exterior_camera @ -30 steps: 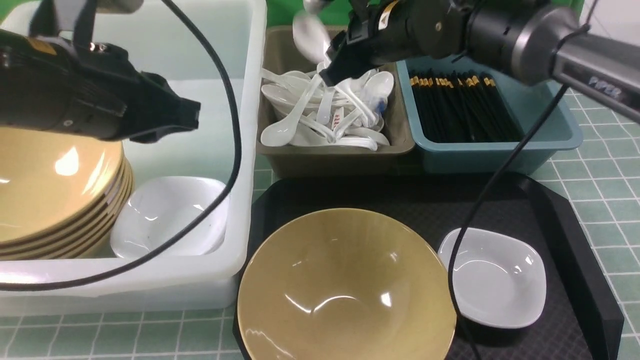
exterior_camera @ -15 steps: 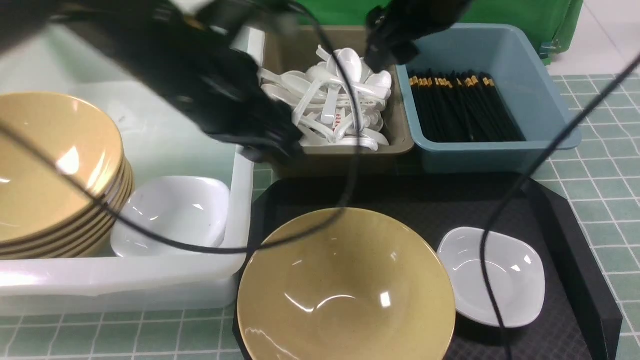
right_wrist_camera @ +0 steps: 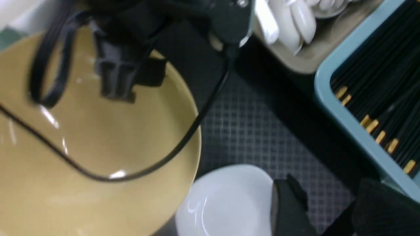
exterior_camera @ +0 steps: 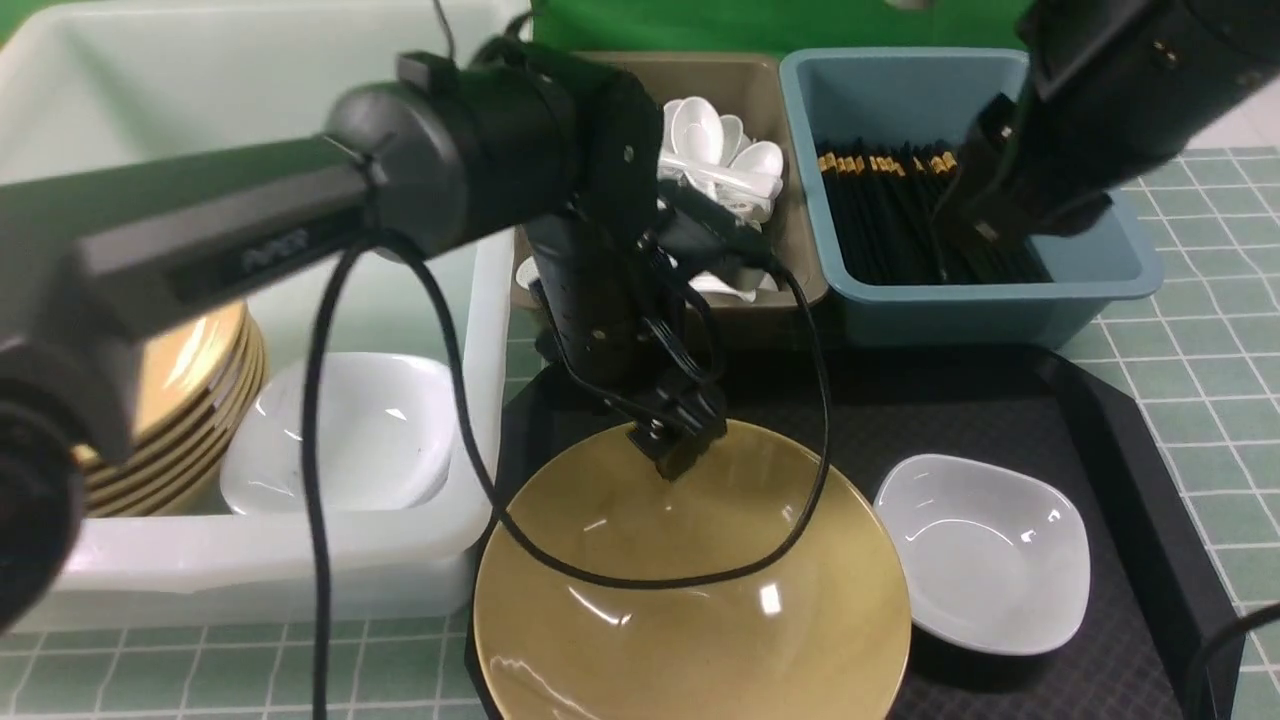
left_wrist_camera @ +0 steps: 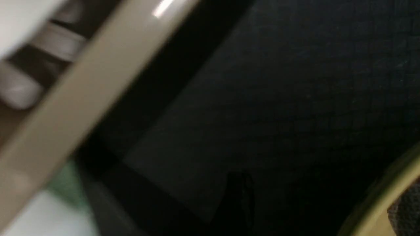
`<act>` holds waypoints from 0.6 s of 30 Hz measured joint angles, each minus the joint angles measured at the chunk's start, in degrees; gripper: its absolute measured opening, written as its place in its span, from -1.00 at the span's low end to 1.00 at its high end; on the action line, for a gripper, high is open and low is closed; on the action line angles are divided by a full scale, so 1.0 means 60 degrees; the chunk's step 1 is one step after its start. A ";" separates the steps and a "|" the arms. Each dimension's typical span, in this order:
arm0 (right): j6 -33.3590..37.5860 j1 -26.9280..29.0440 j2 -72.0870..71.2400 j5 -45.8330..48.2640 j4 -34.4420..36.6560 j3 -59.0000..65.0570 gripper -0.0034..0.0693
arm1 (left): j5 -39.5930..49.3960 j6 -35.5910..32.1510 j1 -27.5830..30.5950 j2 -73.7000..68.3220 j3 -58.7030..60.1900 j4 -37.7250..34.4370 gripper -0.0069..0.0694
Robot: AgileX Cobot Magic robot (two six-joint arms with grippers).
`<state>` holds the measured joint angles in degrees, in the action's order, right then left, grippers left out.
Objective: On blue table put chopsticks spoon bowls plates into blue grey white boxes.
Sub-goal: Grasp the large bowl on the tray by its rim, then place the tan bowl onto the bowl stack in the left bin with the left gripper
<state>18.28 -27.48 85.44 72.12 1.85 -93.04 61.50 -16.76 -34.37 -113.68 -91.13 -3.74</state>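
A tan bowl (exterior_camera: 690,590) and a small white plate (exterior_camera: 985,550) sit on the black tray. My left gripper (exterior_camera: 676,445) hangs open over the bowl's far rim (left_wrist_camera: 377,203), one finger (left_wrist_camera: 407,213) inside it. My right gripper (right_wrist_camera: 331,209) is open and empty above the tray, between the plate (right_wrist_camera: 226,203) and the blue box (exterior_camera: 1100,270), which holds the chopsticks (exterior_camera: 900,210). More bowls (exterior_camera: 190,400) and a plate (exterior_camera: 340,430) lie in the white box (exterior_camera: 480,330). White spoons (exterior_camera: 720,150) fill the grey box (exterior_camera: 745,70); I cannot pick out the task's spoon.
The black tray (exterior_camera: 1100,420) lies on the blue table (exterior_camera: 1200,350) in front of the grey and blue boxes. My left arm (exterior_camera: 250,230) stretches across the white box, and its cable (exterior_camera: 640,575) droops over the bowl.
My left arm swung from above the white box over to the tray's bowl and its jaws opened. My right arm left the grey box and moved right, towards the blue box.
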 joint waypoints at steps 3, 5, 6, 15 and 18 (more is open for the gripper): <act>0.0257 0.0000 -0.0196 0.0000 0.0000 0.0114 -0.26 | 0.0340 0.0010 0.0000 -0.0226 0.0000 -0.0467 0.19; 0.0398 0.0000 -0.0259 -0.0013 0.0000 0.0114 -0.38 | 0.0536 0.0010 0.0000 -0.0241 0.0000 -0.0641 -0.16; 0.0471 0.0000 -0.0283 -0.0013 0.0000 0.0114 -0.46 | 0.0674 -0.0033 0.0000 -0.0229 -0.0011 -0.0678 -0.26; 0.0746 -0.0795 -0.0939 0.0012 -0.0042 -0.0091 -0.80 | 0.1185 0.0809 0.0013 0.1461 -0.0011 -0.1179 -0.76; 0.0746 -0.1738 -0.1034 0.0034 -0.0033 -0.0630 -0.80 | 0.1049 0.1109 0.0433 0.2787 0.0023 -0.1062 -0.76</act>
<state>22.75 -37.90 79.24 72.32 1.65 -96.82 67.80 -10.10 -31.77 -96.96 -90.99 -10.11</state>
